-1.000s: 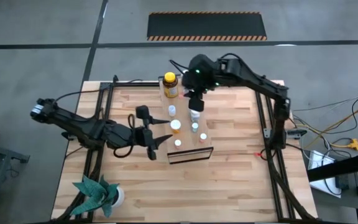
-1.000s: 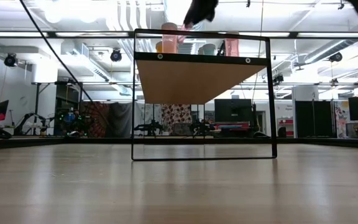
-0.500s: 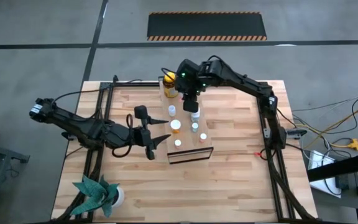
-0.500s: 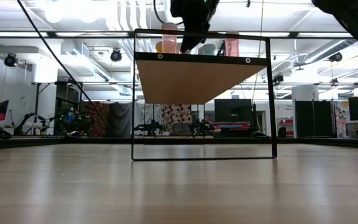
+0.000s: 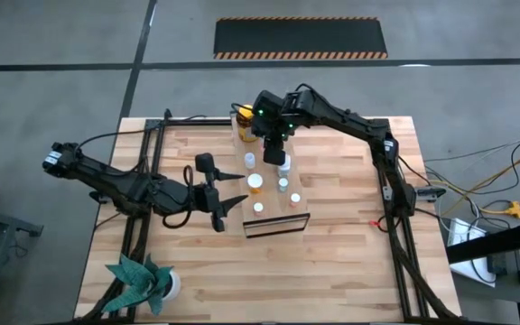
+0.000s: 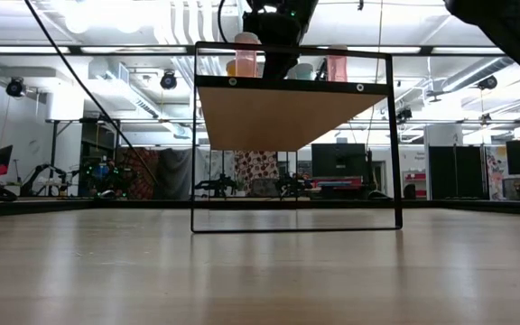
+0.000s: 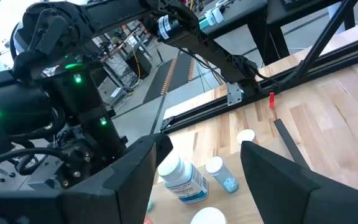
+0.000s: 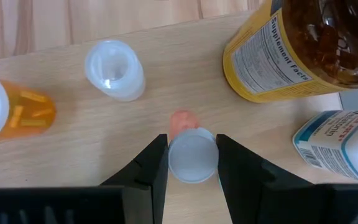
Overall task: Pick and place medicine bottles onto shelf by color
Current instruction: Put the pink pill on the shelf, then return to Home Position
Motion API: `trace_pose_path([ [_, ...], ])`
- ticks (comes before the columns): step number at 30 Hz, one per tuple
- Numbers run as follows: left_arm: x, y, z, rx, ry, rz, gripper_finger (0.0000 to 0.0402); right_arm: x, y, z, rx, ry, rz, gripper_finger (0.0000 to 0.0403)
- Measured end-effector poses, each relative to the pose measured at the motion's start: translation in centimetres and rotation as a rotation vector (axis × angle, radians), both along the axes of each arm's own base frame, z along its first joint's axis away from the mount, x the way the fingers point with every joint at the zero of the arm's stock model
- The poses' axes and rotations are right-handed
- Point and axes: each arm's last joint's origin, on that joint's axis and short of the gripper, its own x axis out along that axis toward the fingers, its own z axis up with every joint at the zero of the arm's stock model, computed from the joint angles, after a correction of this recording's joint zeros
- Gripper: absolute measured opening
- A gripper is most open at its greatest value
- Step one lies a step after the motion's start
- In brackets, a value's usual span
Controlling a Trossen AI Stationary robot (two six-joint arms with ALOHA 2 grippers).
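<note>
Right gripper (image 8: 192, 163) clamped on small pink bottle with translucent white cap (image 8: 192, 155), held upright, long axis vertical, directly over light-wood shelf board (image 8: 104, 140). Amber yellow-capped bottle (image 8: 303, 46) just beside. Left gripper (image 5: 225, 207) parked open, farther off.

The right end effector (image 5: 273, 152), holding a small bottle (image 8: 192, 155), has moved down over the shelf (image 5: 269, 171).
</note>
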Motion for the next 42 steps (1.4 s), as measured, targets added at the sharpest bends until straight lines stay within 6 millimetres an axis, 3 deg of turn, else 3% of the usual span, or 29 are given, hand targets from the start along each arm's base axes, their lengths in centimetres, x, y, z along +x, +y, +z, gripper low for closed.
trace_pose_path([
  [15, 0.0, 0.0, 0.0, 0.000, -0.001, 0.000, 0.0219, 0.0, 0.0, -0.2, -0.005, 0.006, 0.011, 0.0110],
  [26, 0.0, 0.0, 0.0, 0.000, -0.001, -0.001, 0.0219, 0.1, 0.0, -0.9, 0.006, 0.028, 0.003, 0.0176],
  [33, 0.0, 0.0, 0.0, 0.000, -0.001, -0.001, 0.0219, 0.1, 0.0, -0.8, 0.006, 0.028, 0.003, 0.0185],
  [38, -0.1, 0.0, -0.3, 0.025, 0.014, -0.006, 0.0219, -0.9, 0.3, 1.0, 0.014, 0.006, -0.020, 0.0178],
  [42, -1.9, 0.0, -0.5, 0.019, 0.002, -0.040, 0.0212, -3.0, 2.2, 4.0, 0.072, -0.065, 0.023, 0.0163],
])
